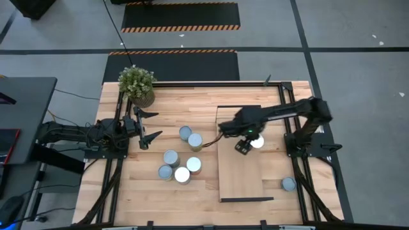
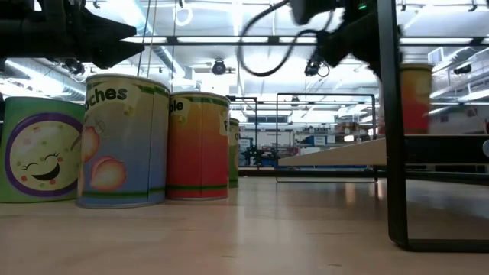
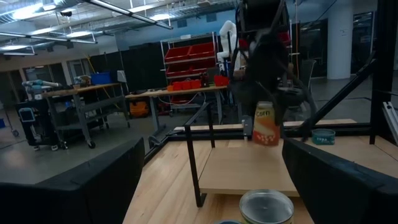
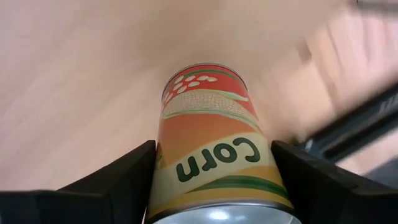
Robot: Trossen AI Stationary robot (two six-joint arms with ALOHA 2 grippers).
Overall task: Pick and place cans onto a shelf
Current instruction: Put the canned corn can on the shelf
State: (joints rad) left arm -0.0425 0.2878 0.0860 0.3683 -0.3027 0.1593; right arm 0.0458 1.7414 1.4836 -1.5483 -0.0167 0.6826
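**Corn can held over the shelf, right arm; left arm waiting**

Workshop floor with striped hazard mats lies beyond a pale wooden surface (image 1: 204, 102); racks and red bins fill the far room in the left wrist view.

Right pincer (image 1: 243, 146): clenched on the corn can (image 4: 208, 146), a dark finger pressed to each side of its label. From above, the can's bright top (image 1: 257, 141) shows just beside the pincer, at about 2 o'clock from it. Can axis upright, tilted only slightly if at all. The left wrist view shows it over the shelf board; whether its base touches the wood I cannot tell.

Shelf (image 1: 241, 172): long light board with black end frames, long axis running 12 to 6 o'clock in the high view. The held can sits over its 12 o'clock half, toward the 3 o'clock edge. Judgement: the setting-down is further over the board toward 9 o'clock, so the move is a sideways carry, then a lowering and a release.

Left pincer (image 1: 146, 124): spread wide, nothing in it, parked near the 9 o'clock edge of the surface.

Remaining cans (image 1: 181, 160): a cluster of six between the left pincer and the shelf, closer to the left arm. One more can (image 1: 288, 184) stands alone at 4 o'clock from the shelf, near the right arm's base.

Potted plant (image 1: 137, 84) at the 11 o'clock corner, well apart.
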